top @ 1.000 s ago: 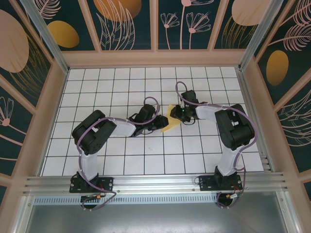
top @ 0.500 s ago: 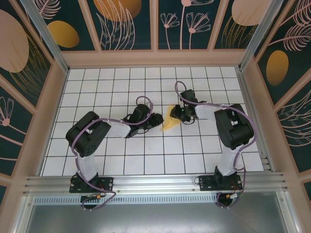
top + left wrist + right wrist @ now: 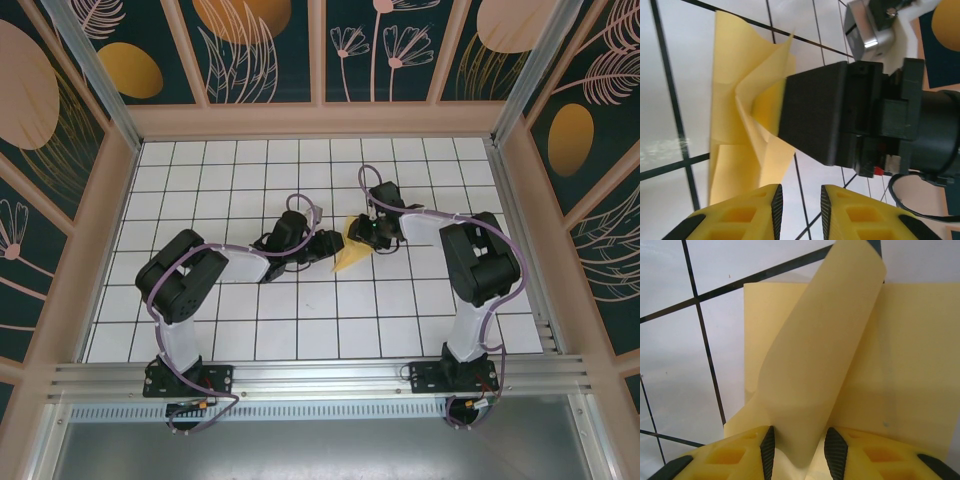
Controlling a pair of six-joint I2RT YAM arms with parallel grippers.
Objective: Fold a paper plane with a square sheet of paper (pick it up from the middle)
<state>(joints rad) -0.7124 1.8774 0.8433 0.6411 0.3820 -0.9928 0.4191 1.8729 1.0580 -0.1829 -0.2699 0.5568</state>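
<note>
Where the left claw (image 3: 800,202) looks along the counter (image 3: 670,100), its two yellow fingers stand a narrow gap apart. Nothing lies between them; only white tile and a grid line show through. Just beyond the fingertips lies the sheet of paper (image 3: 735,115), part-folded into a creased yellow wedge. It sits near the middle of the counter, between the two claws. Its outer edges rest flat, while a ridge (image 3: 747,120) rises along the centre.

Beyond that, the right claw (image 3: 797,445) meets the sheet from the far side. Seen from its own wrist, the fingers are part open and a raised flap (image 3: 815,355) curls up through the gap, spanning it from pad (image 3: 767,447) to pad. Whether the pads press the flap or merely flank it cannot be told.

As a material, the sheet appears very light, thin and limp. It probably springs back from a soft fold and slides readily on the smooth tiles. A hard pinch or a drag would likely crumple or tear it. The best hold seems to be a shallow pinch on a raised part, either the flap or the centre ridge, since the flat edges offer little purchase. One claw would do well to pin the flat part while the other works the flap.
</note>
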